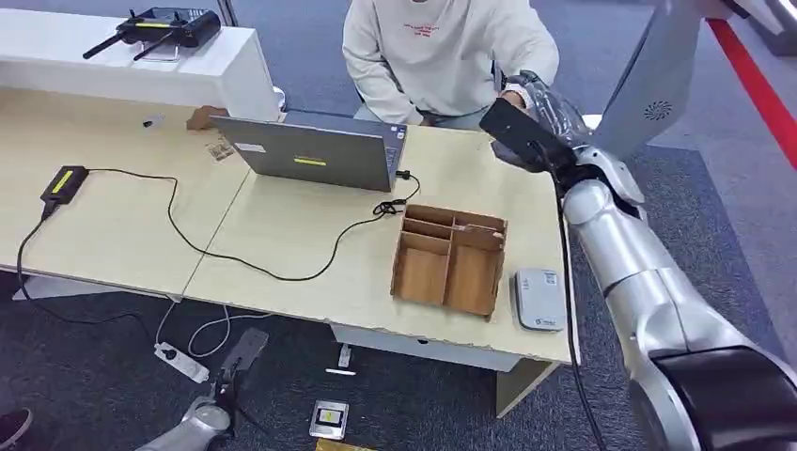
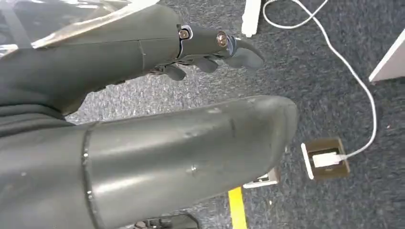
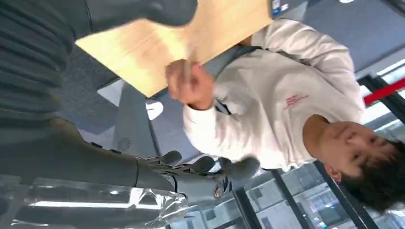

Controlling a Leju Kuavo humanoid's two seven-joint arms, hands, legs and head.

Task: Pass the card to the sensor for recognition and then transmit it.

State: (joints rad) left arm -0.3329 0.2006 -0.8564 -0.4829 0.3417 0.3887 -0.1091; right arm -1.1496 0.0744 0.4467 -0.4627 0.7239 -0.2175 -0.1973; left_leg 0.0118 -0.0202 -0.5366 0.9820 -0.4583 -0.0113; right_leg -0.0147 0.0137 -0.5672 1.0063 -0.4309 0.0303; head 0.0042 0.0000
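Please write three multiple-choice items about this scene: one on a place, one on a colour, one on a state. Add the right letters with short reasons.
1. Where does the grey sensor lie?
A. On the laptop
B. On the table, beside the wooden box
C. On the floor

2. What colour is the person's top?
A. Red
B. Black
C. White

3. In what state is the laptop?
A. Open, lid raised
B. Closed flat
C. Standing inside the wooden box

Answers:
1 B: the head view shows it flat on the table near the front edge, on the box's side toward the robot's right.
2 C: the sweatshirt is white with a small red print.
3 A: its lid stands up, with its back toward the robot.
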